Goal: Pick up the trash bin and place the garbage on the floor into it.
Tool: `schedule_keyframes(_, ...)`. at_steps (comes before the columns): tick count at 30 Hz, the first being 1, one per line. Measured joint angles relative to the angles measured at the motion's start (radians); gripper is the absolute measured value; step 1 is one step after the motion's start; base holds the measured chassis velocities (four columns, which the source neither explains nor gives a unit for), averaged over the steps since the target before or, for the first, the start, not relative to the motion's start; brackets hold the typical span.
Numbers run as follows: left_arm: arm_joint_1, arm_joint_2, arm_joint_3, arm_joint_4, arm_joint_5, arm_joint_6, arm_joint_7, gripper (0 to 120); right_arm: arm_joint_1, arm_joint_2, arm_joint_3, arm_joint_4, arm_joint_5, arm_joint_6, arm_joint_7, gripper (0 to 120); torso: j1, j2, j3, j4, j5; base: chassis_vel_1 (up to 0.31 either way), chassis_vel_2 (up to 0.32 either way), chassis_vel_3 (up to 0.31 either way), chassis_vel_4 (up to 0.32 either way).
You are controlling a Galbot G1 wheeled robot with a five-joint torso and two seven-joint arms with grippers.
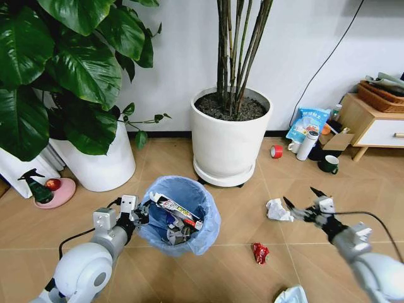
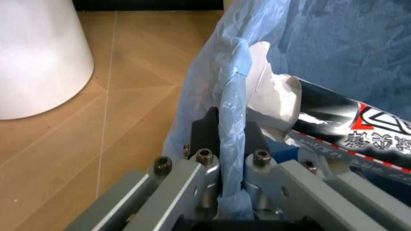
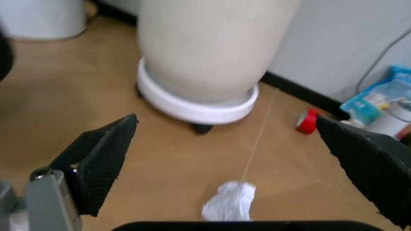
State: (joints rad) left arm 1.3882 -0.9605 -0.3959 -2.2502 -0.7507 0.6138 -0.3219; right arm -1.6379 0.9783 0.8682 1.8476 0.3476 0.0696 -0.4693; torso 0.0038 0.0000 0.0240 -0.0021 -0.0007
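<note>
The trash bin [image 1: 180, 214] sits on the floor [image 1: 240, 214] in front of the big white pot [image 1: 230, 136] with the thin stems. Its dark body is hidden under the blue bag [image 2: 224, 96]. Inside it lie a printed tube [image 1: 177, 209] and other bits that are hard to make out.

The left gripper [image 1: 142, 214] is at the bin's left edge. The left wrist view shows its two black fingers [image 2: 204, 132] pressed together on the rim with the blue bag pinched between them. The printed tube [image 2: 347, 125] pokes out just beside them, cut off at the edge.

The right gripper [image 1: 302, 205] hangs over the floor to the right of the bin. Its black fingers [image 3: 103, 154] are spread wide apart and hold nothing. A crumpled white tissue [image 1: 278, 210] lies just beside its tips, and in the right wrist view the tissue [image 3: 230, 202] is partly hidden.

A red wrapper [image 1: 260, 252] lies on the floor near the bin. A pale piece of litter [image 1: 291, 295] is cut off at the bottom edge.
</note>
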Motion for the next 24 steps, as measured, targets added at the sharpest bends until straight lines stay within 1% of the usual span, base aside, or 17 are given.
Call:
schedule_keyframes(1,-0.001,-0.002,0.001,0.000,0.000,0.000,0.001,0,-0.014,-0.008,0.009,-0.016,-0.001,0.023,-0.023,100,0.000,0.000,0.000,0.0000,0.0004,0.000,0.000,0.000,0.000)
schedule_keyframes(2,-0.001,-0.002,0.001,0.000,0.000,0.000,0.001,0,-0.014,-0.008,0.009,-0.016,-0.001,0.023,-0.023,100,0.000,0.000,0.000,0.0000,0.0004,0.000,0.000,0.000,0.000)
schedule_keyframes(4,-0.002,-0.008,0.006,0.002,0.004,0.000,0.008,0,-0.062,-0.027,0.032,-0.050,-0.010,0.074,-0.078,100,0.000,0.000,0.000,0.0000,0.0001,0.000,0.000,0.000,0.000)
schedule_keyframes(5,-0.002,-0.008,0.006,0.002,0.004,0.000,0.008,0,-0.062,-0.027,0.032,-0.050,-0.010,0.074,-0.078,100,0.000,0.000,0.000,0.0000,0.0001,0.000,0.000,0.000,0.000)
schedule_keyframes(7,-0.004,-0.019,0.013,0.010,0.018,-0.002,0.020,0,-0.142,-0.048,0.050,-0.103,-0.035,0.135,-0.125,100,0.000,0.000,0.000,-0.0002,0.0002,0.000,0.000,0.000,0.000)
schedule_keyframes(8,-0.004,-0.026,0.017,0.015,0.026,-0.003,0.027,0,-0.172,-0.049,0.054,-0.139,-0.065,0.161,-0.145,100,0.000,0.000,0.000,-0.0002,0.0002,0.000,0.000,0.000,0.000)
schedule_keyframes(9,-0.004,-0.026,0.017,0.015,0.026,-0.003,0.027,0,-0.172,-0.049,0.054,-0.139,-0.065,0.161,-0.145,100,0.000,0.000,0.000,-0.0002,0.0002,0.000,0.000,0.000,0.000)
schedule_keyframes(11,-0.003,-0.037,0.022,0.026,0.042,-0.007,0.043,0,-0.219,-0.031,0.046,-0.215,-0.126,0.198,-0.171,100,0.000,0.000,0.000,-0.0004,-0.0001,0.000,0.000,0.000,0.000)
schedule_keyframes(14,-0.004,-0.044,0.024,0.034,0.048,-0.008,0.049,0,-0.224,-0.013,0.026,-0.247,-0.145,0.210,-0.172,100,0.000,0.000,0.000,-0.0003,0.0000,0.000,0.000,0.000,0.000)
schedule_keyframes(18,-0.006,-0.045,0.033,0.039,0.052,-0.012,0.051,0,-0.198,0.019,-0.013,-0.317,-0.196,0.228,-0.176,100,0.000,0.000,0.000,0.0000,-0.0001,0.000,0.000,0.000,0.000)
schedule_keyframes(20,-0.005,-0.041,0.034,0.039,0.052,-0.012,0.052,0,-0.185,0.029,-0.032,-0.348,-0.214,0.230,-0.180,100,0.000,0.000,0.000,-0.0001,0.0005,0.000,0.000,0.000,0.000)
schedule_keyframes(23,-0.004,-0.039,0.034,0.039,0.052,-0.012,0.054,0,-0.168,0.046,-0.051,-0.377,-0.226,0.237,-0.181,100,0.000,0.000,0.000,-0.0001,-0.0005,0.000,0.000,0.000,0.000)
schedule_keyframes(24,-0.003,-0.039,0.034,0.039,0.052,-0.012,0.054,0,-0.159,0.056,-0.059,-0.388,-0.232,0.242,-0.181,100,0.000,0.000,0.000,0.0000,-0.0002,0.000,0.000,0.000,0.000)
